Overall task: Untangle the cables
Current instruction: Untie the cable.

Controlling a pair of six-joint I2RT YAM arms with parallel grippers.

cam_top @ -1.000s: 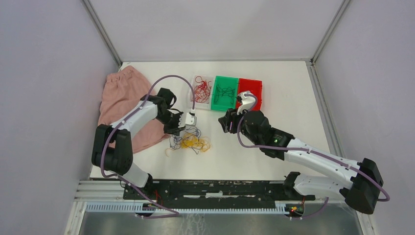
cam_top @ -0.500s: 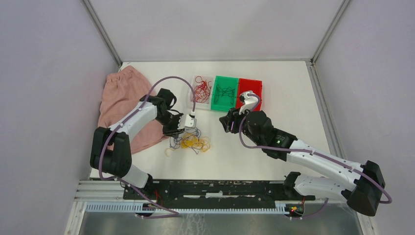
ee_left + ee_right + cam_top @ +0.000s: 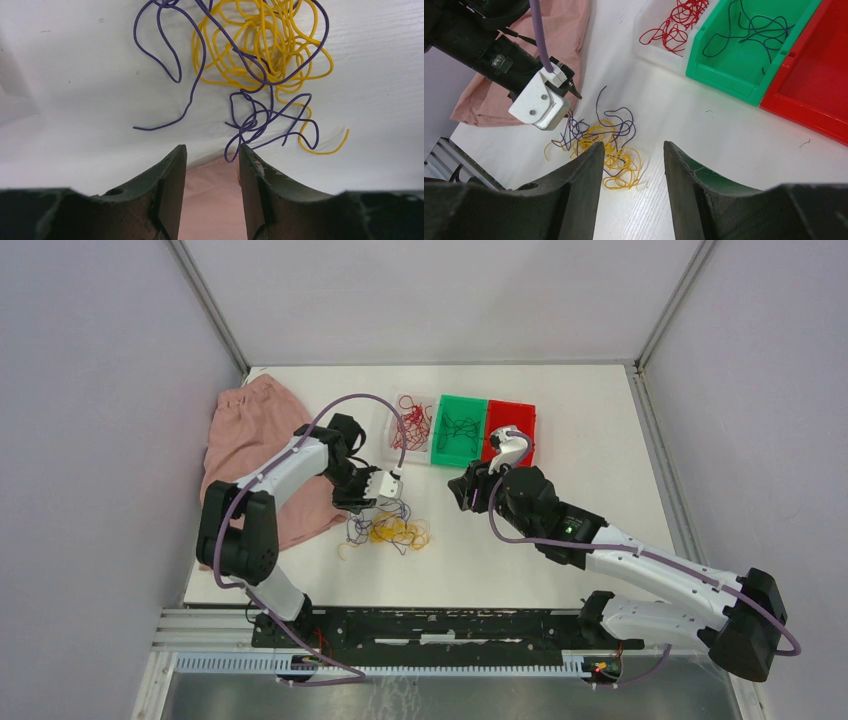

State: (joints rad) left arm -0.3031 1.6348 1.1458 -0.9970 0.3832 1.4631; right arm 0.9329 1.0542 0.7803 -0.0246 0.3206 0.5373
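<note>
The cables are a loose tangle of yellow wire (image 3: 398, 533) and purple wire (image 3: 375, 512) on the white table. In the left wrist view the yellow loops (image 3: 265, 45) lie beyond the purple strands (image 3: 250, 120). My left gripper (image 3: 370, 504) is open and empty at the tangle's left edge, over the hem of a pink cloth (image 3: 212, 200). One purple loop reaches just to its right fingertip (image 3: 245, 152). My right gripper (image 3: 462, 488) is open and empty, up off the table to the right of the tangle (image 3: 609, 145).
At the back stand a clear tray (image 3: 400, 450) with red wires (image 3: 412, 423), a green bin (image 3: 452, 453) with dark wires, and a red bin (image 3: 525, 415). The pink cloth (image 3: 250, 450) covers the table's left side under my left arm.
The left arm's elbow has swung up and to the right while its gripper stayed at the tangle's edge. The right gripper hardly moved.
</note>
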